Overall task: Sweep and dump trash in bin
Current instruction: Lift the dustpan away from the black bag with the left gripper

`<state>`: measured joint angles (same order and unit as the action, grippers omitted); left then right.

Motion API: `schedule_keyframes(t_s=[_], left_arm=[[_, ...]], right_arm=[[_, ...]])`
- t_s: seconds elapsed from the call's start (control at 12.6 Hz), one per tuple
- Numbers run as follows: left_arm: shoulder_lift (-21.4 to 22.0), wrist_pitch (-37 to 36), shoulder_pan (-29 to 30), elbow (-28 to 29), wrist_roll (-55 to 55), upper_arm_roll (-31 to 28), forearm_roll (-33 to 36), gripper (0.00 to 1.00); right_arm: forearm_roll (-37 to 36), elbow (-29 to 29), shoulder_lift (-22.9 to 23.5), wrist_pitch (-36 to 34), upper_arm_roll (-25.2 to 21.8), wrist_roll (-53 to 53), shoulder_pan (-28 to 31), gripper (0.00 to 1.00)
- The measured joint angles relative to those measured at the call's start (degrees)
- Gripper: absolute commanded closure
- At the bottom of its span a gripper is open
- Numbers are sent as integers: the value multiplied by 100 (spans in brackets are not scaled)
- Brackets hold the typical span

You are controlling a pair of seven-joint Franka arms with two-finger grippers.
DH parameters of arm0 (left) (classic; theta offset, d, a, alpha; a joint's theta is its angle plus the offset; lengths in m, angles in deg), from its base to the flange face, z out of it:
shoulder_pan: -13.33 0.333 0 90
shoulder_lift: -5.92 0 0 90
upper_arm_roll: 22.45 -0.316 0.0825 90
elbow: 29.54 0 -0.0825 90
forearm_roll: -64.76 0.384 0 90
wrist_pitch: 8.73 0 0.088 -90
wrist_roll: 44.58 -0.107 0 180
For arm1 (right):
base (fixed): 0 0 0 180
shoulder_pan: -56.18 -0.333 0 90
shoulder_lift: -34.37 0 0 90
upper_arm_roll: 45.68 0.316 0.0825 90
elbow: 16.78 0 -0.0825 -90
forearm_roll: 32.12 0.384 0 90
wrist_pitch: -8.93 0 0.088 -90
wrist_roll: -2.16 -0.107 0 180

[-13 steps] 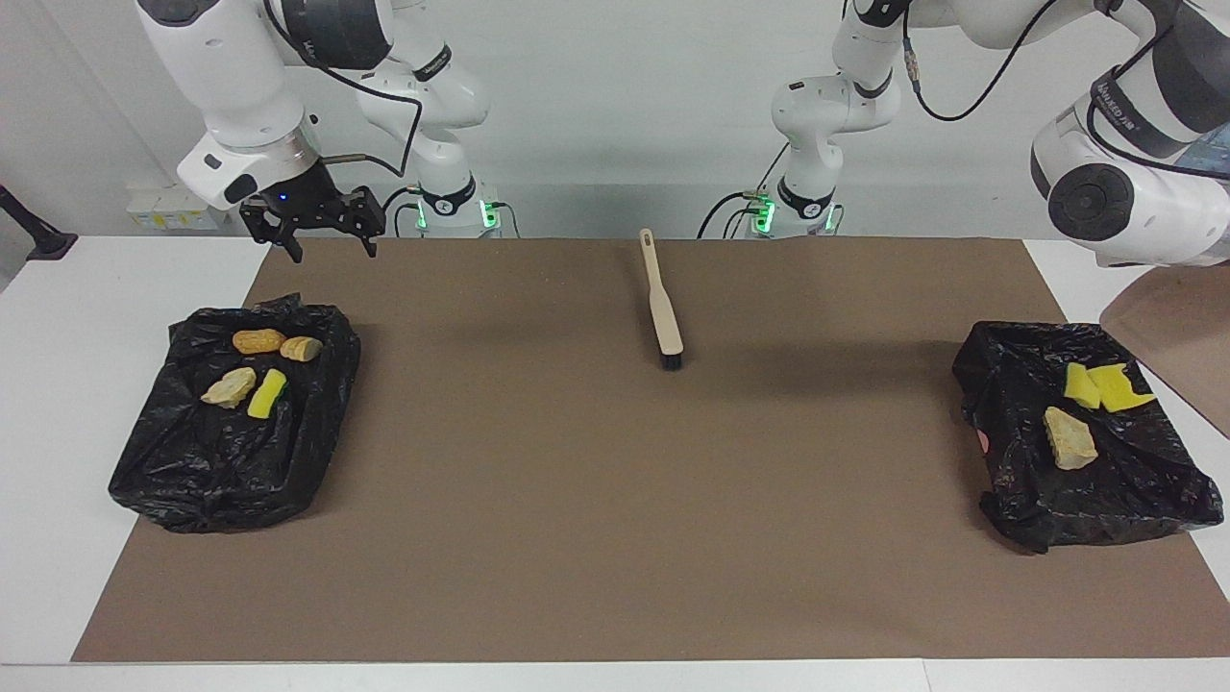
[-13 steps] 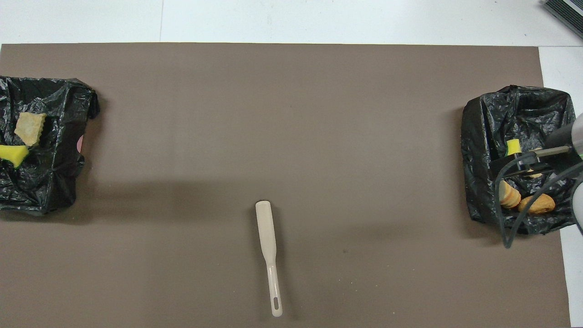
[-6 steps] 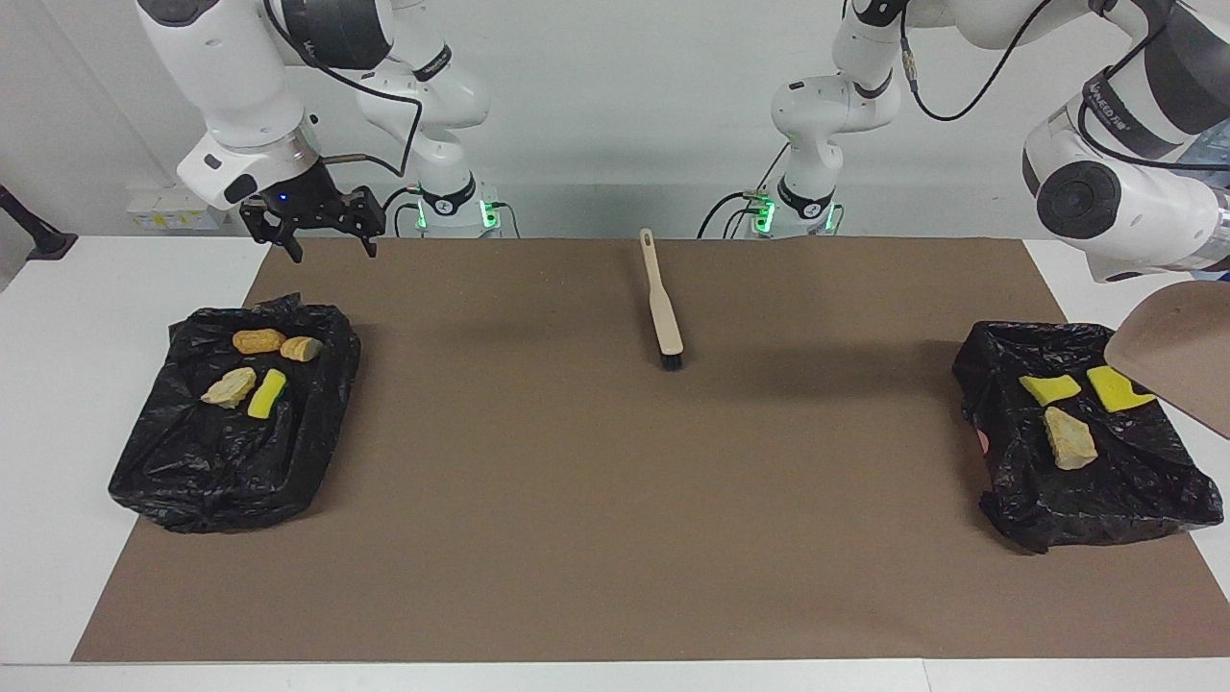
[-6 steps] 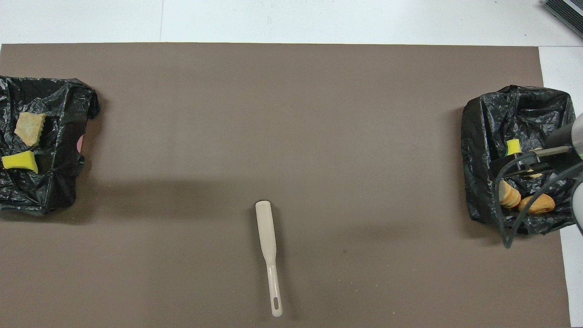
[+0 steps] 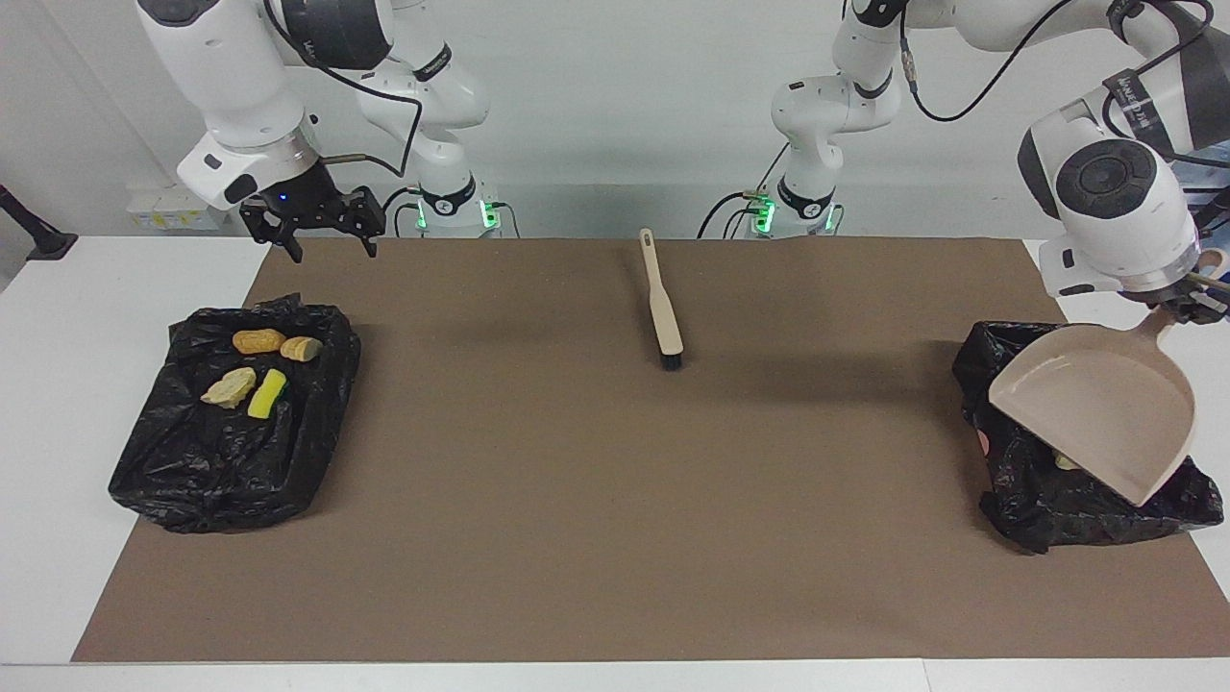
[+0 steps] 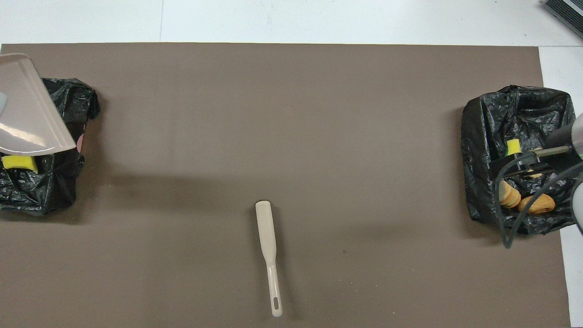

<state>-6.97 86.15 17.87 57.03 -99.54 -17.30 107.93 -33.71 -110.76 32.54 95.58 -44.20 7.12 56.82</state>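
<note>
We see the left gripper clenched on the dustpan handle, pan tilted over the bin below it. The trash (light, soft, easily pinched) lies bagged beneath our released, waiting right gripper.

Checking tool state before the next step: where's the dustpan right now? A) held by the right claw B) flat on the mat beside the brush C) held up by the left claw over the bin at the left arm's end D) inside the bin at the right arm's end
C: the left claw grips the handle of the dustpan, which hangs tilted over the black-bagged bin at the left arm's end.
</note>
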Motion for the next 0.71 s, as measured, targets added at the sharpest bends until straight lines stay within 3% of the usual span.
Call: schedule_keyframes(t_s=[0.32,0.71], left_arm=[[0,149,-54,1,287,6,-1639,100],[0,80,-976,24,2073,47,-2836,100]], right_arm=[[0,0,0,0,0,0,0,0],[0,0,0,0,0,0,0,0]])
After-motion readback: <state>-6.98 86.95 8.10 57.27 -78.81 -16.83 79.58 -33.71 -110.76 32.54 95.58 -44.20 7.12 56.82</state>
